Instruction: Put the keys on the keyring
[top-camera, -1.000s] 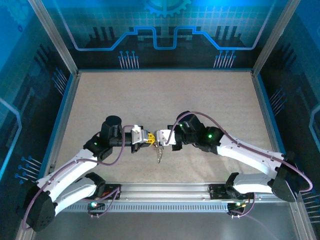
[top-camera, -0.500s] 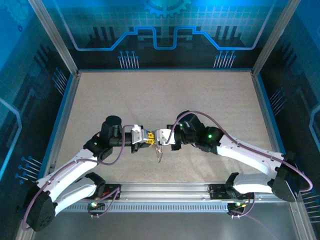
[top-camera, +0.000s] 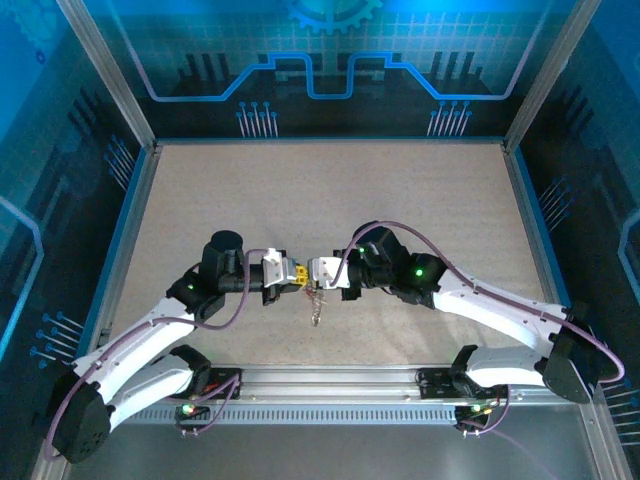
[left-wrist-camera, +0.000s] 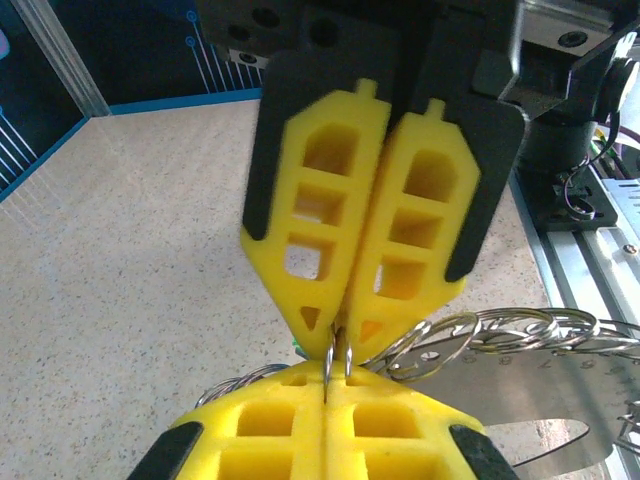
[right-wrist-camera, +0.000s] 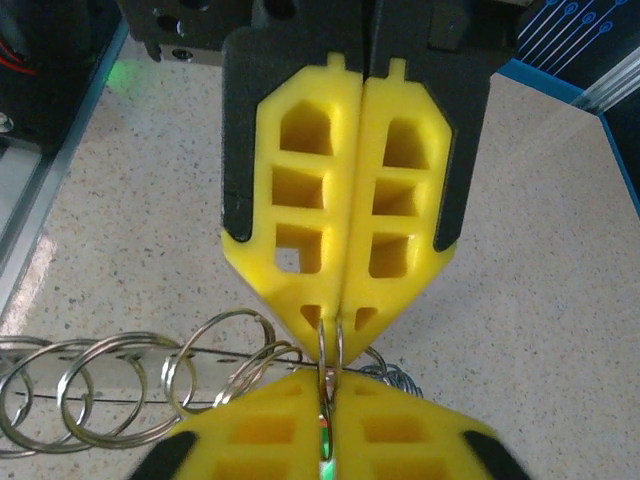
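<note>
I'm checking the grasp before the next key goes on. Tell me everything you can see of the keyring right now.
The keyring looks like thin, shiny silver wire, formed as a floppy chain of linked round loops. A short doubled stretch of wire is pinched where the left gripper and right gripper meet tip to tip, jaws shut. The rest trails off sideways and dangles below them. Whether its end touches the table cannot be told. A flat silver piece lies against the loops.
</note>
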